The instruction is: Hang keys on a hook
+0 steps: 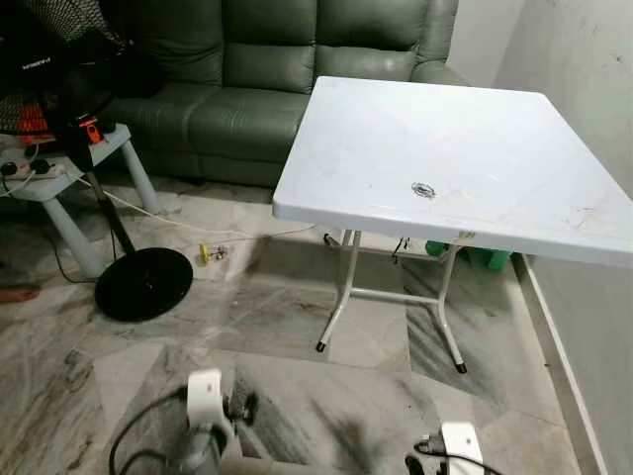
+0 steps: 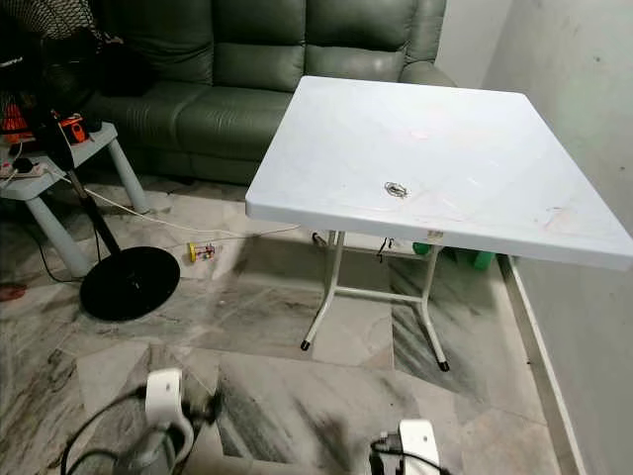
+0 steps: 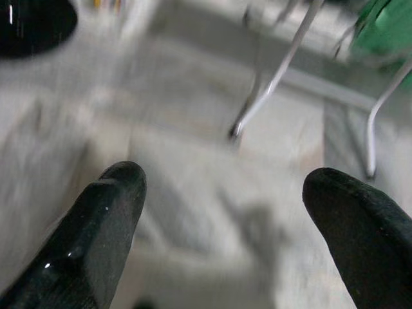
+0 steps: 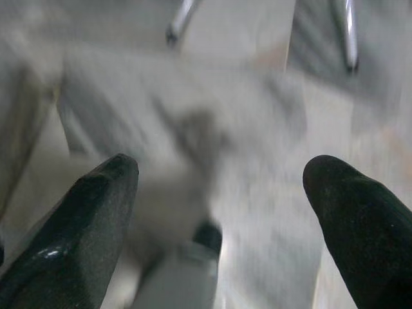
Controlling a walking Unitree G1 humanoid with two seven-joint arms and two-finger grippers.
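On white table [image 1: 475,148], near front edge: keys [image 1: 423,189], too small to tell orientation. Below, left gripper [image 3: 219,212] and right gripper [image 4: 219,212] spread wide over marble floor [image 1: 297,386], blurred.

Folding table [image 1: 465,148]: white plastic top, smooth, faint scuffs, satin sheen; legs [image 1: 338,297] white-painted metal tube with black caps. Keys [image 1: 423,189]: small metal bunch, shiny. Sofa [image 1: 247,79]: grey-green leather-look upholstery, smooth, low gloss. Floor [image 1: 297,396]: polished marble-pattern tile, veined grey. Fan base [image 1: 143,282]: black, matt. Left gripper fingers [image 3: 103,225]: black, finely textured, slightly glossy.
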